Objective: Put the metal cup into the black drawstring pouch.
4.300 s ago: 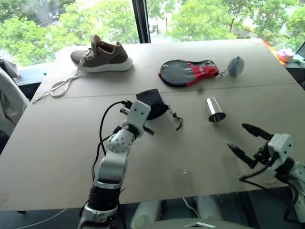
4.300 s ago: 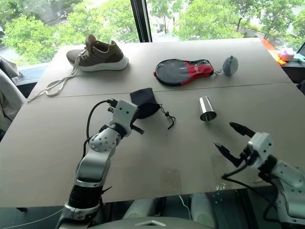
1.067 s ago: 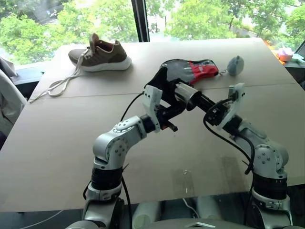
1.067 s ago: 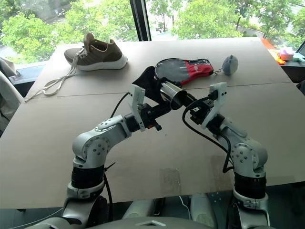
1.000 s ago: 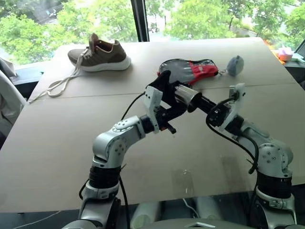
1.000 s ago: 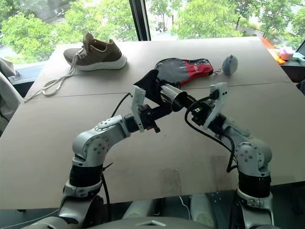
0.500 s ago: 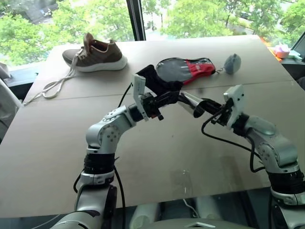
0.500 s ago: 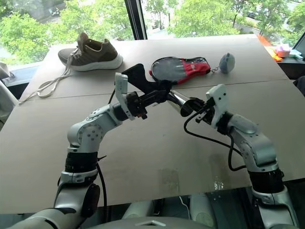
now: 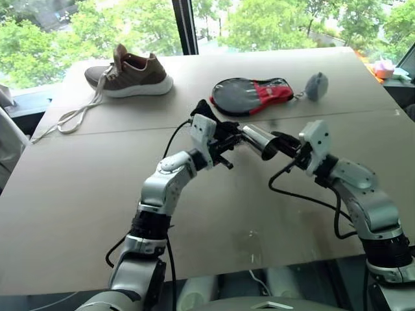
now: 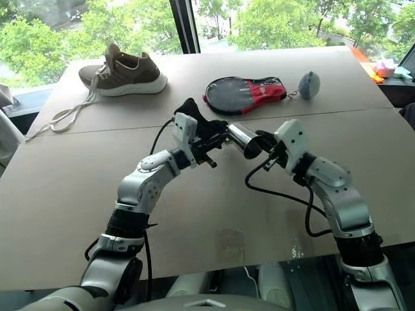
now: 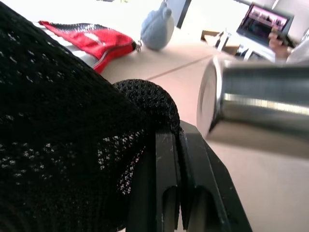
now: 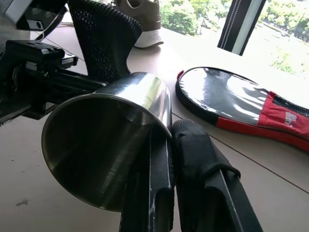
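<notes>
Both arms are meeting above the middle of the table [image 9: 78, 214]. Nearest, the right gripper [image 9: 285, 144] is reaching in from four o'clock, its two fingers pressed together on the rim wall of the cup [image 9: 258, 140], one finger inside the mouth and one outside, as the right wrist view is showing. The cup is hanging clear of the tabletop, lying on its side with its long axis running from four o'clock toward ten o'clock; the open mouth is facing back toward the right wrist and the closed base is leading. Just past the base, at ten o'clock from it, the left gripper [image 9: 224, 148] is pinching a fold of the pouch [image 9: 209, 111] between shut fingers, and the black mesh is standing up above that grip. In the left wrist view the cup's base is sitting just beside the pouch, apart from it. Whether the pouch mouth is gaping toward the cup cannot be told. Judged from this, the insertion is turning on lining the cup's axis up with that mouth. Farther off, at twelve o'clock, the racket case [image 9: 253, 95], grey ball [image 9: 316, 85] and shoe [image 9: 133, 72] are lying untouched.
</notes>
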{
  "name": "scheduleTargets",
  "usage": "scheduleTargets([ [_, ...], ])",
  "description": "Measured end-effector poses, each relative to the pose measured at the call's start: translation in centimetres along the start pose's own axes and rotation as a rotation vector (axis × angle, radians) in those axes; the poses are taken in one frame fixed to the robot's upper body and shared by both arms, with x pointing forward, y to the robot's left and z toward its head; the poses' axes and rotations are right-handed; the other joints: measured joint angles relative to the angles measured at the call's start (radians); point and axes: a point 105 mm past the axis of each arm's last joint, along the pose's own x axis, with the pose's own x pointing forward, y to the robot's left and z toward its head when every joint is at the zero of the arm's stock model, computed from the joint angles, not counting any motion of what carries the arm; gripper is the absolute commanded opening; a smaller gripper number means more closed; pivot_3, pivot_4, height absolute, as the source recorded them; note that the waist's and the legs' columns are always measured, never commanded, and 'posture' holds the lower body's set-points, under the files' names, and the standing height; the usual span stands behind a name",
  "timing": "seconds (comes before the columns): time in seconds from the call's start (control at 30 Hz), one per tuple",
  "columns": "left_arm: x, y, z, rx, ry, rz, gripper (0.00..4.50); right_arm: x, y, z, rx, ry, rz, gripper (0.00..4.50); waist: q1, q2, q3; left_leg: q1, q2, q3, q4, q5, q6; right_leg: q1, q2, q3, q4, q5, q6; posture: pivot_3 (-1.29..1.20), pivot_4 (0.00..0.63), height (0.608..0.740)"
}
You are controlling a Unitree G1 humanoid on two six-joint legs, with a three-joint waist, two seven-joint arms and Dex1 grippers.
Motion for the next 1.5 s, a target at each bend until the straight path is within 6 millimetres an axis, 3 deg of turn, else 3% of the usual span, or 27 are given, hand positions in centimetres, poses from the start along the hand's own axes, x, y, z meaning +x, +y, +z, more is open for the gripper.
scheduleTargets([
  [0.1,-0.5,0.7,0.3,0.234,-0.006,0.069,0.0,-0.5,-0.5,-0.4,0.002,0.011,-0.027,0.08,0.0,0.0,0.0,0.0,0.0,0.0,0.0,0.0,0.0,0.0,0.0,0.0,0.001,0.0,0.0,0.0,0.15,0.74],
  [0.3,-0.8,0.1,-0.2,0.428,0.008,0.058,0.0,-0.6,-0.6,-0.4,0.002,0.009,-0.034,0.08,0.003,0.0,0.0,0.0,0.0,0.0,0.0,0.0,0.0,0.0,0.0,0.0,0.001,0.0,0.0,0.0,0.15,0.74],
  [0.4,-0.7,-0.4,-0.1,0.485,-0.008,0.033,0.0,-0.4,-0.9,0.7,0.002,-0.029,-0.015,0.08,0.002,0.0,0.0,0.0,0.0,0.001,0.001,0.0,0.0,0.0,-0.001,0.0,0.001,0.0,0.0,0.0,0.15,0.74],
  [0.57,-0.7,-1.2,-0.8,0.506,0.003,-0.054,0.0,-0.2,-1.2,4.2,-0.081,-0.102,0.099,0.08,0.0,0.0,0.0,0.0,0.0,0.0,0.001,0.0,0.0,-0.001,0.0,0.0,0.002,0.0,0.0,0.0,0.15,0.74],
  [0.73,-0.6,-1.5,-1.1,0.498,0.004,-0.133,0.0,-0.1,0.2,4.5,-0.112,-0.064,0.278,0.08,0.0,0.0,0.0,0.0,0.0,0.0,0.001,0.0,0.0,0.0,-0.001,0.0,0.002,0.0,0.0,0.0,0.15,0.74],
  [0.87,-0.5,-2.7,-0.3,0.49,-0.036,-0.231,0.0,1.5,1.3,4.8,-0.113,-0.078,0.351,0.08,-0.002,0.0,0.0,0.0,0.0,0.0,0.002,0.0,0.0,-0.001,-0.001,0.0,0.003,0.0,0.0,0.0,0.15,0.74],
  [1.03,-1.7,-5.7,0.0,0.471,-0.067,-0.426,0.0,4.0,0.3,4.6,-0.118,-0.104,0.286,0.08,-0.004,0.0,0.0,0.0,0.0,0.001,0.002,0.0,0.0,-0.001,-0.001,0.0,0.004,0.0,0.0,0.0,0.15,0.74],
  [1.2,-2.1,-6.0,0.0,0.454,-0.066,-0.454,0.0,5.2,-0.9,5.3,-0.125,-0.149,0.187,0.08,0.0,0.0,0.0,0.0,0.0,0.0,0.003,0.0,0.0,-0.002,-0.001,0.0,0.005,0.0,0.0,0.0,0.15,0.74],
  [1.37,-1.2,-5.7,1.9,0.369,-0.185,-0.358,0.0,4.5,-1.9,4.2,-0.114,-0.116,0.128,0.08,0.001,0.0,0.0,-0.001,-0.001,0.0,0.005,0.0,0.0,-0.002,-0.001,0.0,0.006,0.0,0.0,0.0,0.15,0.74],
  [1.5,-0.9,-3.7,2.9,0.226,-0.245,-0.223,0.0,2.2,-4.3,3.8,-0.027,-0.107,0.006,0.08,0.0,0.0,0.0,-0.001,-0.001,0.0,0.006,0.0,0.0,-0.002,-0.001,0.0,0.009,0.0,0.0,0.0,0.15,0.74],
])
